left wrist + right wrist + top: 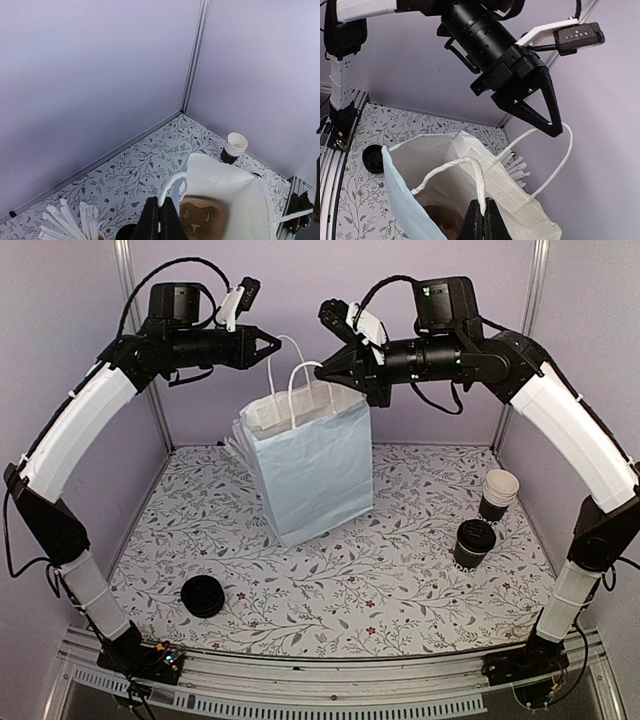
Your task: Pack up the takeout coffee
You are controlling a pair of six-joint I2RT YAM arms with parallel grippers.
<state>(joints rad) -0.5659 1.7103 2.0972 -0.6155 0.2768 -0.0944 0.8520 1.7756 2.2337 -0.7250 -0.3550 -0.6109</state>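
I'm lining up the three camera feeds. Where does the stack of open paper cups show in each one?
Top: stack of cups, right side of the table, just beyond the lidded cup.
Left wrist: right of middle, beyond the bag.
Right wrist: not in it.
Shared landmark: the bag, in all three.

Pale paper bag (315, 465) hangs upright from both grippers over mid-table toward the back, mouth open, twisted white handles (451, 164) raised, w/ a brown cardboard tray (202, 220) lying in its btm. Just behind the bag on its L side sits a bundle of white sticks (60, 220), straws or stirrers, can't tell which. A stack of unlidded black cups (498, 493) w/ cream insides stands far R near the wall, and a low pile of black lids (203, 596) lies front L, well apart from the bag, both on a floral-print table cover (400, 580).
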